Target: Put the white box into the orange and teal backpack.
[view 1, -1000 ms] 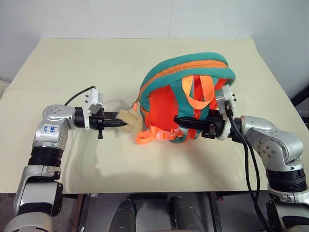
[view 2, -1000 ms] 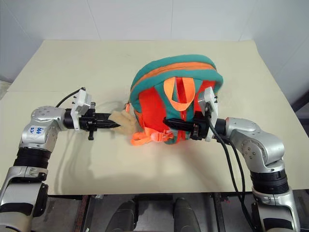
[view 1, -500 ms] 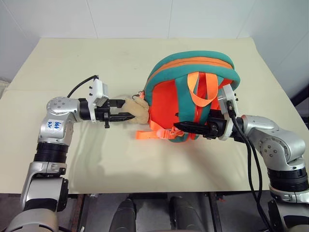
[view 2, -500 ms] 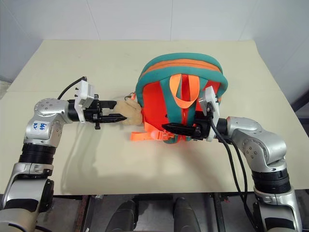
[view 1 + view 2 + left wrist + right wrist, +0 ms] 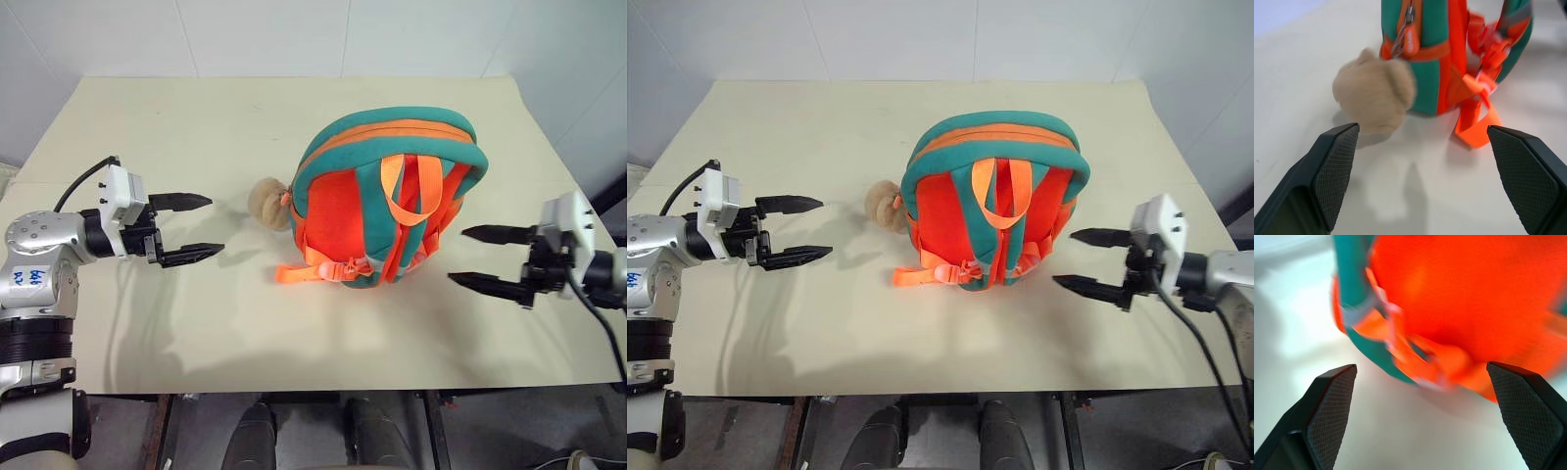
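Sitting upright mid-table point(image 5: 147, 127), bright orange and teal fabric backpack point(image 5: 377, 211) zipped, probably with the white box inside, left gripper point(image 5: 196, 228) and right gripper point(image 5: 475, 258) wide open, empty, flanking.

Item count, head camera views:

- Backpack: one orange and teal backpack point(image 5: 387, 201), centre of the frame, standing on the table.
- Plush toy: one tan plush toy point(image 5: 266, 202), just left of the backpack and touching its side.
- Shoulder straps: two teal straps on the backpack face.
- Carry loop: one orange webbing loop point(image 5: 409, 191) at the top of the straps.
- Table: one cream table point(image 5: 196, 127).
- Grippers: two, the left gripper point(image 5: 194, 227) at mid-left and the right gripper point(image 5: 480, 258) at mid-right, each with two black fingers.
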Action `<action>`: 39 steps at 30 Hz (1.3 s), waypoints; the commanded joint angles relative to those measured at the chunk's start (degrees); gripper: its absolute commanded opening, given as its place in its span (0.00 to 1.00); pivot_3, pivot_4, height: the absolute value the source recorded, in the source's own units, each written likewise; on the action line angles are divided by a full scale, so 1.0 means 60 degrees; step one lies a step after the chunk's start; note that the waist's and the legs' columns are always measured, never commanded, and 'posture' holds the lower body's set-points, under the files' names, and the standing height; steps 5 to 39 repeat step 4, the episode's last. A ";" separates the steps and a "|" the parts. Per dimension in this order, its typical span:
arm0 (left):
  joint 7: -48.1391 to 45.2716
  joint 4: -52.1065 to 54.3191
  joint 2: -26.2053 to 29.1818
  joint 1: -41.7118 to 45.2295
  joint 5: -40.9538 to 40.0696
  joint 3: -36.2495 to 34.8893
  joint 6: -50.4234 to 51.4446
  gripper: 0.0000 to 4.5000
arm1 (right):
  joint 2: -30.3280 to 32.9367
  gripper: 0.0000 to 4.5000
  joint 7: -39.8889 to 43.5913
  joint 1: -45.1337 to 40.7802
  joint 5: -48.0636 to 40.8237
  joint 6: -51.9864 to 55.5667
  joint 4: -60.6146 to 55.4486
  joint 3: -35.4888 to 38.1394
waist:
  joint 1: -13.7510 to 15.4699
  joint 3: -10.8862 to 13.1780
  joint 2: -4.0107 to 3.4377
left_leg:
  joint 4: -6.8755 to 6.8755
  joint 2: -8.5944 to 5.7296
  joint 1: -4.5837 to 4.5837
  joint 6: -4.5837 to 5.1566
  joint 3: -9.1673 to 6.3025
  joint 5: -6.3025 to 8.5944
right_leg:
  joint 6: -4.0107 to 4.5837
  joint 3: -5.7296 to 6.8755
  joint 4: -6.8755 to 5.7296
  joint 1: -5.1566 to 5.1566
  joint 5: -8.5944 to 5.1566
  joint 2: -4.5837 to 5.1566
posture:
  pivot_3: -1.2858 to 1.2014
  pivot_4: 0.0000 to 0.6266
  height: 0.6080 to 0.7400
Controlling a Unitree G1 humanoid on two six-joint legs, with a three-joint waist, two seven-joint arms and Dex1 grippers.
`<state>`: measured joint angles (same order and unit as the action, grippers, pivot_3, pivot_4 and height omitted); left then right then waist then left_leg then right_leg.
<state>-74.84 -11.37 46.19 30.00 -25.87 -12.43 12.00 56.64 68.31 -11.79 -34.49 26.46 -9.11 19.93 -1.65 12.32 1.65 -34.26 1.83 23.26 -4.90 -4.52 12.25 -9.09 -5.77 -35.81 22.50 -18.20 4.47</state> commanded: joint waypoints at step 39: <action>-0.0158 0.1649 0.0461 -0.1043 -0.0913 -0.0476 0.0850 1.00 | -0.0121 1.00 -0.0165 0.0168 0.0310 -0.1072 -0.0098 0.0664 | -0.0073 0.0000 0.0000 | 0.0000 0.0001 -0.0008 0.0000 0.0011 0.0000 | 0.0001 -0.0011 -0.0006 0.0003 0.0000 0.0000 | 0.52 0.24 1.00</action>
